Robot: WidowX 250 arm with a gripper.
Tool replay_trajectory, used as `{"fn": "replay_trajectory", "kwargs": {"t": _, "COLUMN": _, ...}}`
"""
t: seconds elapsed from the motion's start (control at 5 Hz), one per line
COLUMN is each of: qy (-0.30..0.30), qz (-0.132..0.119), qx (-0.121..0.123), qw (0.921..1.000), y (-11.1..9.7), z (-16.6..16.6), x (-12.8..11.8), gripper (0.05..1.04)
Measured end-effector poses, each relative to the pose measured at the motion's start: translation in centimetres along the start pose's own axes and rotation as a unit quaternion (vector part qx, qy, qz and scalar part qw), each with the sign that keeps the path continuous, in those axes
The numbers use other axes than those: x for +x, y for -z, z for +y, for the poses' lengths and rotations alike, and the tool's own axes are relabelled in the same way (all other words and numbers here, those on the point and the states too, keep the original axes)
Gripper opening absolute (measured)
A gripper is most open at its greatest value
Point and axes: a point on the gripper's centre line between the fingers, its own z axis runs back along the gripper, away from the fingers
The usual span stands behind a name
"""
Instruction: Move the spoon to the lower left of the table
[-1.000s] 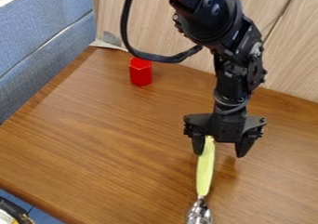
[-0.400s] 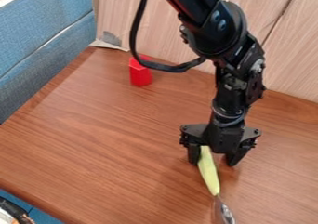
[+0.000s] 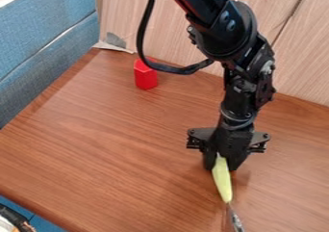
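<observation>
We see the gripper point(image 3: 221, 166) low over the right-hand part of the table point(image 3: 96, 144), its jaws drawn in close on either side of the spoon point(image 3: 223, 183), gripping the far end of its pale yellow-green handle. From there the spoon runs down our view and slightly right, its metal part reaching towards the bottom edge. We find it right of the middle, well apart from the table's lower left. The arm point(image 3: 234, 31) comes down from the top edge, with a loop of black cable point(image 3: 183, 70) hanging beside it. We also see a red block point(image 3: 145, 77) standing towards the back left, near the pale wood wall point(image 3: 173, 29)
</observation>
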Motion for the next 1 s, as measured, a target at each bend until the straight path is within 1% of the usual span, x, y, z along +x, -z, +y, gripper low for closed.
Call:
{"fn": "replay_trajectory", "kwargs": {"t": 0.2, "qy": 0.009, "qz": 0.0, "qx": 0.002, "qw": 1.0, "y": -0.2, "z": 0.0, "x": 0.0, "gripper": 0.363}}
{"fn": "replay_trajectory", "kwargs": {"t": 0.4, "qy": 0.016, "qz": -0.003, "qx": 0.009, "qw": 0.9998, "y": -0.9, "z": -0.2, "x": 0.2, "gripper": 0.362}}
{"fn": "replay_trajectory", "kwargs": {"t": 0.6, "qy": 0.002, "qz": 0.014, "qx": 0.031, "qw": 0.9994, "y": -3.0, "z": -1.6, "x": -1.0, "gripper": 0.362}}
{"fn": "replay_trajectory", "kwargs": {"t": 0.8, "qy": -0.006, "qz": 0.01, "qx": 0.042, "qw": 0.999, "y": -4.3, "z": -3.5, "x": -1.6, "gripper": 0.362}}
{"fn": "replay_trajectory", "kwargs": {"t": 1.0, "qy": -0.025, "qz": 0.008, "qx": 0.058, "qw": 0.998, "y": -5.5, "z": -8.0, "x": -3.2, "gripper": 0.362}}
